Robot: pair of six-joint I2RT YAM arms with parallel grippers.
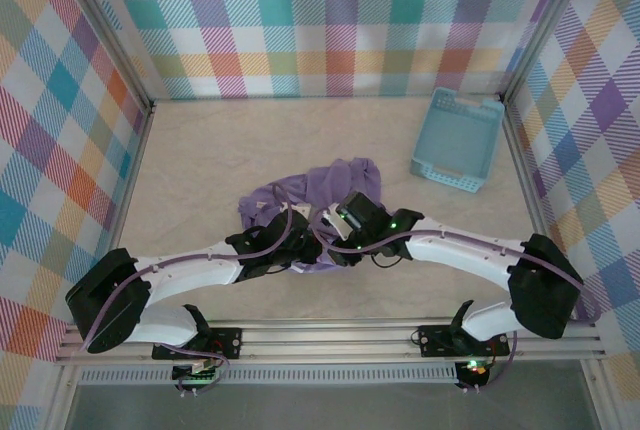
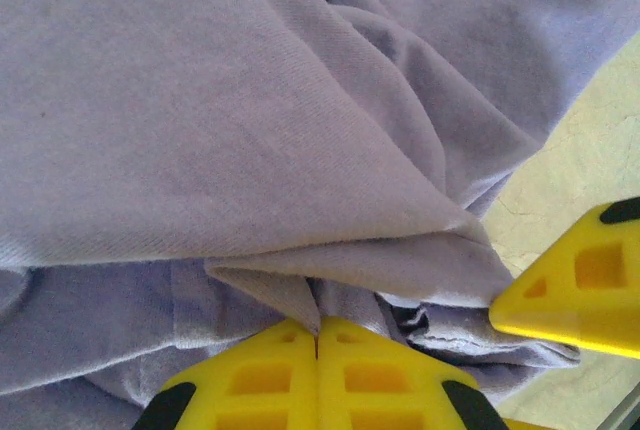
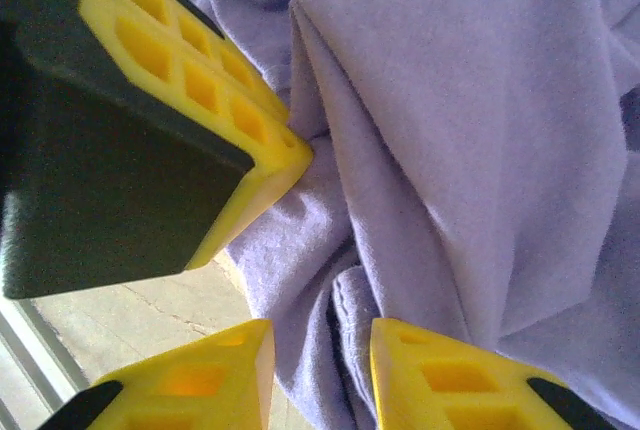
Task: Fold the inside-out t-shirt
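On the table (image 1: 200, 170), t-shirt (image 1: 335, 182), left fingers (image 2: 262, 378) clamped on a fold, right fingers (image 3: 455, 380) apart astride it

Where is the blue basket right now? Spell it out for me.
In the top view the basket sits at the far right corner of the table, beside the right wall, clear of the t-shirt bunched mid-table to its near left.

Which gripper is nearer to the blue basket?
Right. The right gripper is at the t-shirt, toward the basket; the left gripper is just beyond it, farther off.
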